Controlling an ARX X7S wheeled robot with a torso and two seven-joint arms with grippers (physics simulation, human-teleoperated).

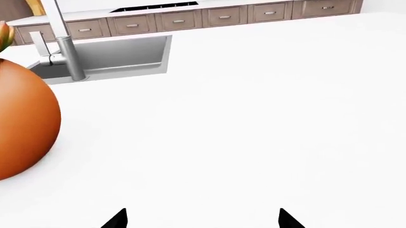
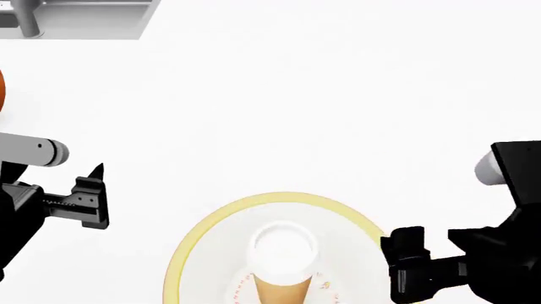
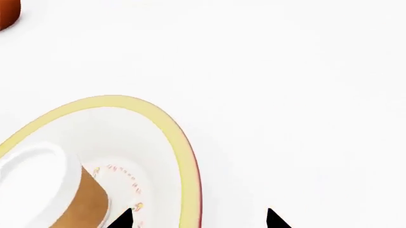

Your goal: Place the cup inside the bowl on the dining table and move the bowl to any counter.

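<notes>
Cup (image 2: 284,266): tan-brown body, white lid. Bowl (image 2: 203,234): white inside, pale yellow rim, thin reddish outer edge, ring of small red-orange marks on the inner wall. Table (image 2: 321,107): plain white. Fruit (image 1: 22,118): solid orange. Sink (image 1: 120,54): grey metal, silver faucet (image 1: 66,45). Cabinet drawers (image 1: 190,20): greyish-brown wood with pale handles.

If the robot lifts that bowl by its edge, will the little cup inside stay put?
Probably not firmly. The paper cup is tall and narrow, likely light, and stands loose in the wide bowl, so a tilt could tip or slide it. The bowl looks rigid, so gripping its rim should not bend it.
</notes>
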